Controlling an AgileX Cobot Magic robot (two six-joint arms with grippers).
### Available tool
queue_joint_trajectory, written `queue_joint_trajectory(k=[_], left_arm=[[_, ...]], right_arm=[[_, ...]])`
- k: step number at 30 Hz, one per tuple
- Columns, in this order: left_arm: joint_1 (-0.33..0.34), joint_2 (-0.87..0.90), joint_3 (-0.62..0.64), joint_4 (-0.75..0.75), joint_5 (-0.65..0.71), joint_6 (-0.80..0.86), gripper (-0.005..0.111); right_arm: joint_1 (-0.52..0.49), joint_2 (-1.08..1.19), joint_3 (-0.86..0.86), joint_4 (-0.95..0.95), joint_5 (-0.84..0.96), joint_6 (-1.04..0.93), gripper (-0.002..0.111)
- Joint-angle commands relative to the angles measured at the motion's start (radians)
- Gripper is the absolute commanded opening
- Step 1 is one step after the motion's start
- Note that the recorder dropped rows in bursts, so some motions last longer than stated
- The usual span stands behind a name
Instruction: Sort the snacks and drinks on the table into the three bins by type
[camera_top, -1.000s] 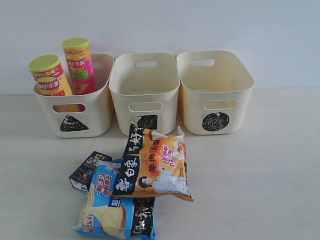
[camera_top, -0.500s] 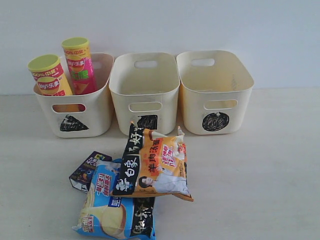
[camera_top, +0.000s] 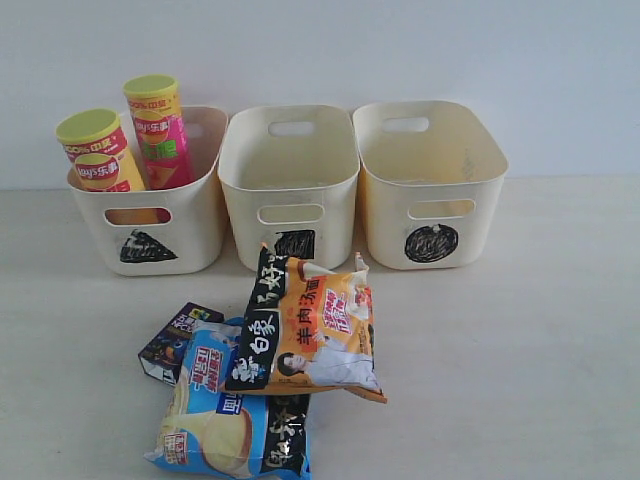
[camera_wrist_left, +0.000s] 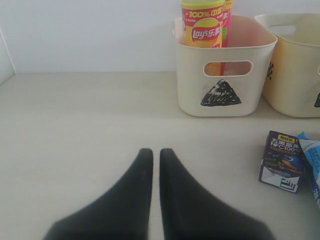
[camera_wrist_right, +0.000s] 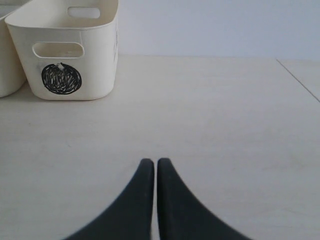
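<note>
Snacks and drinks are part sorted, in my judgement. On the left end effector (camera_wrist_left: 155, 150) the black jaws are pressed together and hold nothing, well above the pale surface (camera_wrist_left: 75, 125). The right end effector (camera_wrist_right: 151, 160) is likewise pressed together with nothing held, well apart from every item.

Nearest the left end effector lies the small dark purple box carton (camera_wrist_left: 281, 161), touching the crinkly blue noodle bag (camera_top: 235, 420). The crinkly orange noodle bag (camera_top: 315, 330) rests on top of the blue one, near the middle bin. Beyond these stands the cream plastic bin marked with a triangle (camera_top: 200, 225), holding the tall orange-yellow Lay's can (camera_top: 97, 155) and the tall pink Lay's can (camera_top: 160, 130). Beside it stand the cream bin marked with a square (camera_top: 250, 215) and the cream bin marked with a circle (camera_top: 480, 215); nothing shows inside either.

Recommendation: take the uppermost orange bag first, spreading the jaws wide and gripping a bunched edge, so the blue bag and carton are not dragged.

Count:
- End effectors: two.
- Bins: three.
- Cans: two.
- Noodle bags: two.
- Cartons: one visible. A second cannot be made out.
</note>
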Motion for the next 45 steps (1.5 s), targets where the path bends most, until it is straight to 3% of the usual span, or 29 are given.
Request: queue_joint_trajectory(k=[1, 8, 15, 20, 32, 39, 45], left_arm=[[-0.001, -0.004, 0.003, -0.007, 0.000, 0.006, 0.004], [-0.001, -0.004, 0.003, -0.004, 0.000, 0.006, 0.004], [-0.001, -0.004, 0.003, -0.004, 0.000, 0.006, 0.004], [-0.001, -0.004, 0.003, -0.004, 0.000, 0.006, 0.004], [-0.001, -0.004, 0.003, -0.004, 0.000, 0.006, 0.004], [-0.001, -0.004, 0.003, -0.004, 0.000, 0.006, 0.004], [-0.001, -0.004, 0.003, -0.004, 0.000, 0.006, 0.004]], right_arm=[[-0.002, -0.004, 0.004, -0.011, -0.050, -0.009, 0.000], [-0.002, -0.004, 0.004, 0.007, -0.338, 0.000, 0.000], [-0.002, -0.004, 0.004, 0.037, -0.686, 0.267, 0.000], [-0.002, 0.096, -0.130, -0.034, -0.644, 0.293, 0.000], [-0.002, 0.693, -0.551, -0.159, -0.530, 0.301, 0.000], [-0.002, 0.931, -0.629, -0.207, -0.529, 0.301, 0.000], [0.000, 1.046, -0.574, -0.285, -0.671, 0.301, 0.000]])
